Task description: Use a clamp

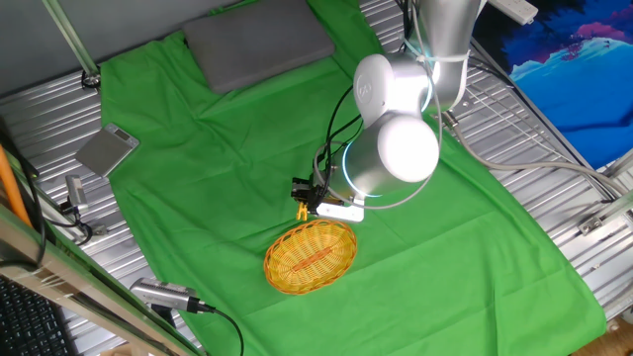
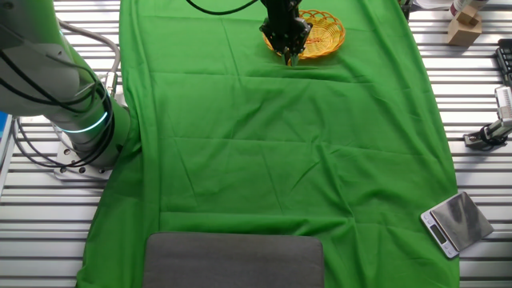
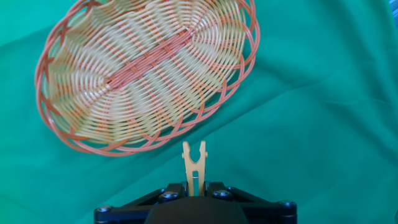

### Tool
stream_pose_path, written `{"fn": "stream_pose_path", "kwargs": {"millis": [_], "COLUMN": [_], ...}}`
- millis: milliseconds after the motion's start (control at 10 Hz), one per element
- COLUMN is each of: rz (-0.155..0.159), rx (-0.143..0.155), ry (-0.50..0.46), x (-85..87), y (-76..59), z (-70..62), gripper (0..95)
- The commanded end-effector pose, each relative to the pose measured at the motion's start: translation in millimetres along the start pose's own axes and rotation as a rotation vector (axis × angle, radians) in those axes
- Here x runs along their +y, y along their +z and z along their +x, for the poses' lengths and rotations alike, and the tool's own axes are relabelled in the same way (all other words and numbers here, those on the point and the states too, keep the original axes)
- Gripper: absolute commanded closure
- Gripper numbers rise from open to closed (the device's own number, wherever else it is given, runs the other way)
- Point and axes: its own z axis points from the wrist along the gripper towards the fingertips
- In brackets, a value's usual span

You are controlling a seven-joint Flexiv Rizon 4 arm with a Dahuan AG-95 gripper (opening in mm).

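Observation:
The clamp [image 3: 194, 163] is a small yellow-orange clip, and its two prongs stick out toward the basket in the hand view. My gripper [image 3: 194, 185] is shut on its lower end. The clamp hangs above the green cloth, just short of the basket rim [image 3: 149, 147]. The oval wicker basket [image 1: 310, 255] lies on the cloth with nothing inside it. In one fixed view the clamp [image 1: 303, 210] shows as a small yellow bit under the hand, just above the basket. In the other fixed view the gripper [image 2: 289, 54] hangs at the basket's near edge [image 2: 332, 46].
A green cloth [image 2: 280, 144] covers the table. A grey pad [image 1: 259, 42] lies at the far end of the cloth. A small metal scale [image 1: 107, 150] sits partly on the cloth and partly on the slatted table. Cables and a tool [image 1: 163, 294] lie near the front left edge.

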Motion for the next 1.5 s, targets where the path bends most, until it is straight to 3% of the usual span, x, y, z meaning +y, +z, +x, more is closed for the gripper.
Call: {"fn": "stream_pose_path", "kwargs": {"millis": [100, 700, 1500], "rz": [-0.002, -0.013, -0.074], "rx": [0.002, 0.011, 0.071], "ry": [0.0, 0.006, 0.037], "x": [1.7, 12.5, 28.5], "y": [-1.4, -6.4, -11.1], "z": [0.9, 4.0, 8.0], "gripper": [95.0, 95.0, 95.0]}}
